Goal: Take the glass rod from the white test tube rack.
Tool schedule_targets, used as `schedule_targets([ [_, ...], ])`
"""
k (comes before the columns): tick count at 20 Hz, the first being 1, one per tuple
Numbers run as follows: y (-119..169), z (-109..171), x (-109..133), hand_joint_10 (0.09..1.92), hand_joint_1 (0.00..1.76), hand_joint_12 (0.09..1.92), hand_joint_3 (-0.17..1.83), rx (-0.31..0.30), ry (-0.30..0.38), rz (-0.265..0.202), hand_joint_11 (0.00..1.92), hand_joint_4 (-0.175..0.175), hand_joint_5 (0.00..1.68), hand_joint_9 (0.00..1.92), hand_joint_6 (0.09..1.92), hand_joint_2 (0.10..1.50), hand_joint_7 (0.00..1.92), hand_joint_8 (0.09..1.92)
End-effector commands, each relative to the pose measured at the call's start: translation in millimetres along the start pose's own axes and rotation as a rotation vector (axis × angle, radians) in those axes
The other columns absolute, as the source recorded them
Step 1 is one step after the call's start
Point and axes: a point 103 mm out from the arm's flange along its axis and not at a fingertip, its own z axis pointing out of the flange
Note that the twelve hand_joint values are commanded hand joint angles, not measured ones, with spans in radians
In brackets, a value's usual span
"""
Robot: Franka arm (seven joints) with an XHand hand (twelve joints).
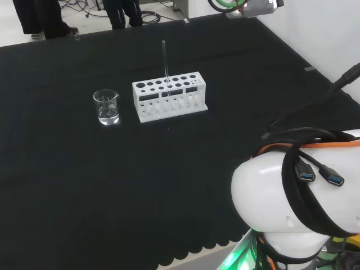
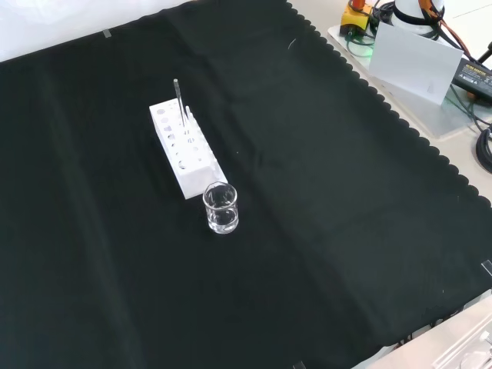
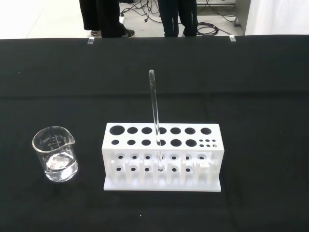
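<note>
Your glass rod (image 3: pixel 155 121) stands near the middle of the wrist view, nearly upright with a slight lean, its lower end dropped through one of the holes in the nearer row of the white rack (image 3: pixel 161 159); the hole and the shelf beneath keep it standing, and most of its length rises free above the rack top, which looks like the part meant to be gripped. In the head view the rod (image 1: pixel 165 62) sits in the upper middle of the frame, and in the front view (image 2: pixel 178 100) in the upper left, rising from near the middle of the rack (image 2: pixel 184 150). The rack's other holes look empty, so nothing crowds the rod. Just beside the rack stands a small glass beaker (image 3: pixel 55 154), at the lower left of the wrist view, apart from the rack; whether it holds liquid you cannot tell. All of it rests on the black cloth (image 1: pixel 84 180). You cannot tell how the hand is set, so judge the task as not yet begun: the rod is untouched and should come straight up.
</note>
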Motion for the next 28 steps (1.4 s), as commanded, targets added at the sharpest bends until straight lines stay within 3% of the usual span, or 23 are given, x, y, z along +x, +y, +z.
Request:
schedule_targets([
  [1,0.1,0.6,-1.2,0.53,0.61,1.03,0.63,-0.006,-0.008,0.004,0.0,-0.084,0.0,0.0,0.09,0.77,0.0,0.31],
  [8,0.6,-0.2,-4.4,0.51,0.61,1.03,0.52,-0.009,-0.009,0.013,0.0,-0.087,0.0,0.0,0.09,0.82,0.0,0.29],
  [10,-0.2,-0.4,-4.1,0.52,0.61,1.03,0.51,-0.036,0.007,0.002,0.0,-0.087,0.0,0.0,0.09,0.83,0.0,0.29],
  [13,1.0,-2.3,-0.2,0.7,0.61,1.11,0.47,-0.056,0.019,-0.027,0.0,-0.103,0.06,0.01,0.09,0.85,0.0,0.5],
  [15,5.8,-1.6,2.6,0.78,0.61,1.21,0.46,-0.027,0.009,-0.04,0.0,-0.112,0.11,0.02,0.09,0.85,0.0,0.61],
  [21,37.2,17.0,4.2,0.83,0.62,1.37,0.48,0.031,0.009,-0.092,0.0,-0.13,0.22,0.06,0.09,0.85,0.02,0.73],
  [28,88.5,21.0,2.8,0.84,0.62,1.39,0.48,0.023,0.02,-0.115,0.0,-0.134,0.32,0.1,0.09,0.86,0.05,0.75],
])
